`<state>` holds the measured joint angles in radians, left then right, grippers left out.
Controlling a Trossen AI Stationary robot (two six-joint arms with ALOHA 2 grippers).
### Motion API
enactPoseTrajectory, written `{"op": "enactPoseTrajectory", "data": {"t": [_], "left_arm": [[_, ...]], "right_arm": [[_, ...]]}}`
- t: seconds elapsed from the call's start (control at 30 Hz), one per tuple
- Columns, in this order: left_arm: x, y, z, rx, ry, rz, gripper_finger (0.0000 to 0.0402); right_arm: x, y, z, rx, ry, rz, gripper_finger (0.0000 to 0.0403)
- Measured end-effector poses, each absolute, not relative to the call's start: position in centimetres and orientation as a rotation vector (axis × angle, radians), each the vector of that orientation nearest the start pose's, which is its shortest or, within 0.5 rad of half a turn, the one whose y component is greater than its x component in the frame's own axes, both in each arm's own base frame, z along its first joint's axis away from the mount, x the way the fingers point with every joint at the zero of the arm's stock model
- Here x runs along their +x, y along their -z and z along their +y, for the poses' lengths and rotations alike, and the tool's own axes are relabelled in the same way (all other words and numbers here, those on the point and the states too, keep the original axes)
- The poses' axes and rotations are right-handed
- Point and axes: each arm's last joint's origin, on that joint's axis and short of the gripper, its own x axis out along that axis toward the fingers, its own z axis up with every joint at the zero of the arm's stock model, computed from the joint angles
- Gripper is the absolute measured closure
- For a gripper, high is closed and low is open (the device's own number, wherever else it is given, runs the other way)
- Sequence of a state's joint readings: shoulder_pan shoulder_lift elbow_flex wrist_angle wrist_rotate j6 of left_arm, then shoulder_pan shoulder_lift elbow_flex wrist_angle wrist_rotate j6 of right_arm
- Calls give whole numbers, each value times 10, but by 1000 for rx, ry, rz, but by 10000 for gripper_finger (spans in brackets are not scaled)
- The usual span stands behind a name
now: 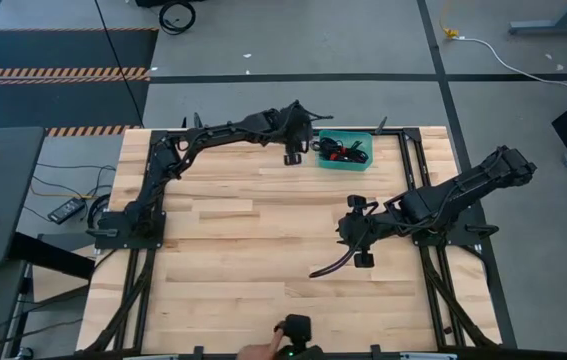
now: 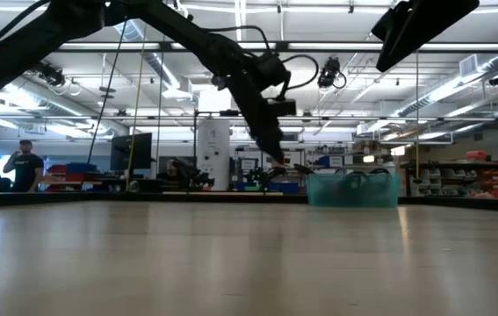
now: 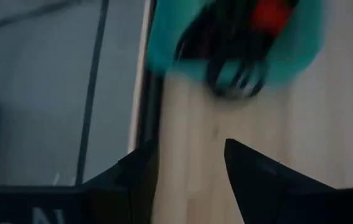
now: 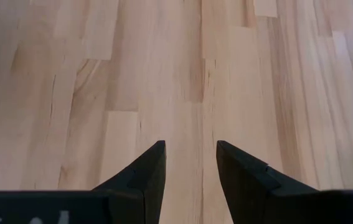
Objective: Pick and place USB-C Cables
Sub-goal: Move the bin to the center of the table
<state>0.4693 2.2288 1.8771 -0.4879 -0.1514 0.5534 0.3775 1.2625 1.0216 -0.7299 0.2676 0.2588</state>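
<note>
No text, label or number is legible anywhere, apart from a few partial white letters on the gripper in the left wrist view.

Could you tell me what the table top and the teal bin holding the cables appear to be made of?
Table top: pale wood, apparently jointed from short staves, with a smooth matt finish; grain and plank seams show. Bin: probably plastic, judging by its even teal colour and slightly see-through wall in the low view. Cables: black-jacketed, likely rubber or plastic.
</note>
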Motion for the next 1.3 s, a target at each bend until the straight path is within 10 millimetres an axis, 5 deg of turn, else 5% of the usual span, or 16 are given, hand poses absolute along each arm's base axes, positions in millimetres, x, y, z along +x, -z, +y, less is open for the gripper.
{"op": "enactPoseTrajectory", "data": {"t": [0.47, 0.8, 1.3], "left_arm": [[442, -207, 231, 366, -371, 991, 214], [461, -213, 205, 440, -308, 893, 232], [439, -205, 221, 365, -417, 1087, 260]], "right_arm": [[233, -277, 84, -53, 21, 907, 254], [233, -277, 84, -59, 18, 905, 254], [233, -277, 84, -62, 16, 907, 254]]}}
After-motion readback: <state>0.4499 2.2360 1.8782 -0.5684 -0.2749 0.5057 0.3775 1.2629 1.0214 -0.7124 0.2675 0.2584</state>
